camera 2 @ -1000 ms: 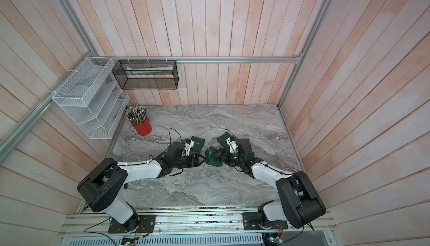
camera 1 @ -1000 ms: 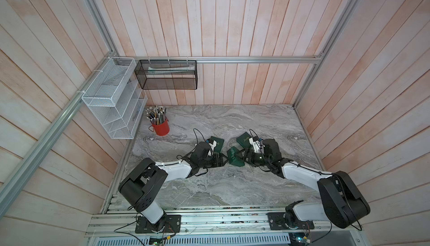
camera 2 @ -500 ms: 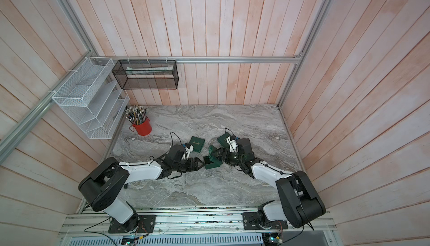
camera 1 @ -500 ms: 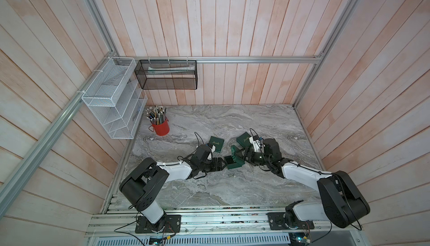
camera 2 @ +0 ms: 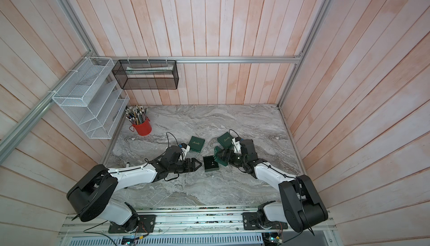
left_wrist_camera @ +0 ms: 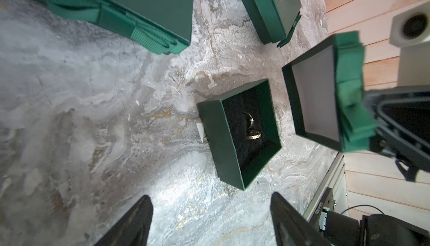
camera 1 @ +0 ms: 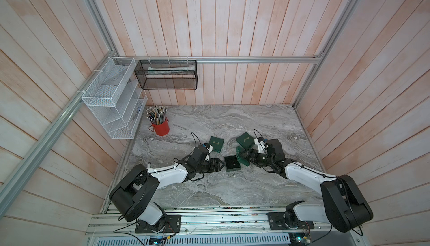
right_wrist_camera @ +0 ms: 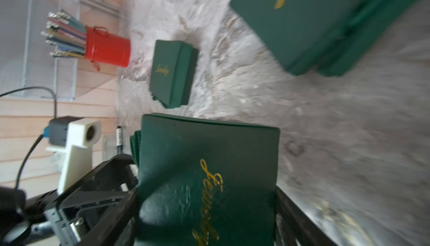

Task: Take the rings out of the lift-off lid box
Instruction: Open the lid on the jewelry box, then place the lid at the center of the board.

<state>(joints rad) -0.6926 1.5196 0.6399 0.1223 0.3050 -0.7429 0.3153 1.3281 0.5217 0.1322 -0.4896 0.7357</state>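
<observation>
The left arm [camera 1: 167, 175] extends from its base at the lower left of both top views toward frame centre, held low over the surface. The left gripper [camera 1: 216, 165] is empty with jaws spread wide, and in the left wrist view its fingers [left_wrist_camera: 130, 224] stand well apart at the bottom edge. The right arm [camera 1: 302, 175] reaches in from the lower right, and the right gripper [camera 1: 245, 157] is clamped across a green lid [right_wrist_camera: 204, 154], held tilted.
</observation>
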